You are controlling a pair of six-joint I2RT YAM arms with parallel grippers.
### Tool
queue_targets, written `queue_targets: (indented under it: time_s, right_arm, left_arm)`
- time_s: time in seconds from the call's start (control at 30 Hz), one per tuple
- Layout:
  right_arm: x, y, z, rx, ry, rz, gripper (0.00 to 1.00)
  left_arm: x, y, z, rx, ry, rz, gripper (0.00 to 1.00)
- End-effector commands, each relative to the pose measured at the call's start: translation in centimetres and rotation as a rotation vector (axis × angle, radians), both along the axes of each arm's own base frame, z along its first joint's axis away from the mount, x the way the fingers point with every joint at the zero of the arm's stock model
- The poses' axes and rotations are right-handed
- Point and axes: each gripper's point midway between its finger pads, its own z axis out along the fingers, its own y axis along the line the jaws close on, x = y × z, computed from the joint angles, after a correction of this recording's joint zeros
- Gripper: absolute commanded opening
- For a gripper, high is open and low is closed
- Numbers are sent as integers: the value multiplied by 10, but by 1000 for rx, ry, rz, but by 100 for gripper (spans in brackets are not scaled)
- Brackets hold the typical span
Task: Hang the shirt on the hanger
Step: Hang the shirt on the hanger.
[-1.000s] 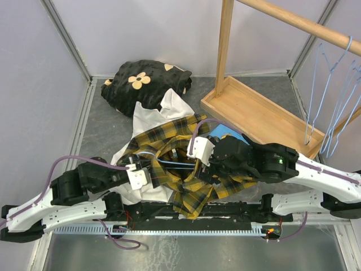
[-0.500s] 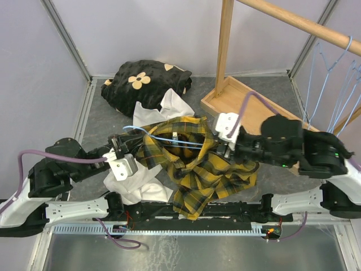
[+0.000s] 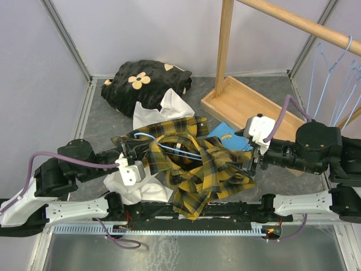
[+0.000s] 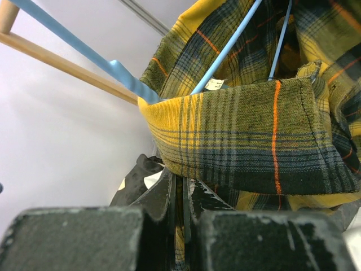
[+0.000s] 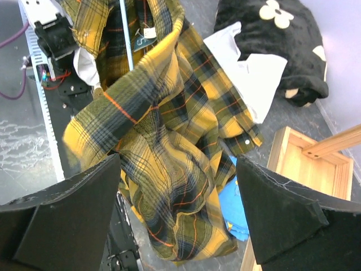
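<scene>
The yellow-and-black plaid shirt [image 3: 194, 169] is held up bunched above the table between my two arms. A pale-blue wire hanger [image 3: 176, 151] runs inside its collar opening. My left gripper [image 3: 131, 150] is at the shirt's left edge, shut on a fold of plaid cloth. In the left wrist view that gripper [image 4: 181, 182] pinches the cloth, and the hanger [image 4: 224, 52] passes into the shirt [image 4: 248, 141] above it. My right gripper [image 3: 250, 164] is open and empty at the shirt's right edge. In the right wrist view its fingers [image 5: 79, 197] are spread wide, apart from the shirt [image 5: 169, 147].
A white garment [image 3: 151, 116] lies under the shirt, with a black flowered cloth [image 3: 144, 82] behind it. A blue item [image 3: 228, 135] lies right of the shirt. The wooden stand's base tray [image 3: 256, 116] and rail [image 3: 293, 21] are at back right, with spare hangers [image 3: 333, 84].
My right gripper has drawn back to the right, off the shirt, and now stands open. My left arm pulled left, then shifted a little right, still holding the cloth. The shirt is still bunched.
</scene>
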Motion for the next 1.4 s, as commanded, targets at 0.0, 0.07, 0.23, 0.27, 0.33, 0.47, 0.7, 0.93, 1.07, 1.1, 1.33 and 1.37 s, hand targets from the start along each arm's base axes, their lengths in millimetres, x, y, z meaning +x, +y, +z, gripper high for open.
queue_targets:
  time_s: [0.0,0.07,0.23,0.27,0.33,0.47,0.7,0.93,1.07,1.1,1.33,1.37]
  right_arm:
    - [-5,6,-31,-100,69,13,91]
    - [-7,10,-43,-142,90,30,92]
    - [0,14,-64,-233,93,-1,93]
    - [2,15,-67,-245,92,-6,93]
    - [3,20,-70,-254,91,-8,92]
    - [3,45,-64,-202,95,29,80]
    - [-5,95,-52,-133,116,141,61]
    - [-26,116,-36,-68,146,279,71]
    - [-27,92,-24,-19,118,252,85]
    - [-24,84,-23,-12,107,228,87]
    - [-11,27,-25,16,51,84,92]
    - [-10,20,-29,6,50,68,92]
  left_arm:
    - [-10,-5,12,-59,-9,-60,3]
    - [-12,-6,11,-61,2,-73,3]
    - [-16,-8,12,-68,11,-96,3]
    - [-16,-9,12,-67,12,-99,3]
    - [-16,-10,12,-66,16,-101,3]
    - [-17,-16,8,-61,30,-112,3]
    - [-16,-27,-3,-54,60,-121,3]
    - [-10,-25,-13,-35,69,-84,3]
    - [-9,-21,-14,-45,69,-72,3]
    - [-9,-20,-15,-47,70,-68,3]
    - [-11,-20,-19,-40,91,-72,3]
    - [-12,-20,-20,-38,95,-76,3]
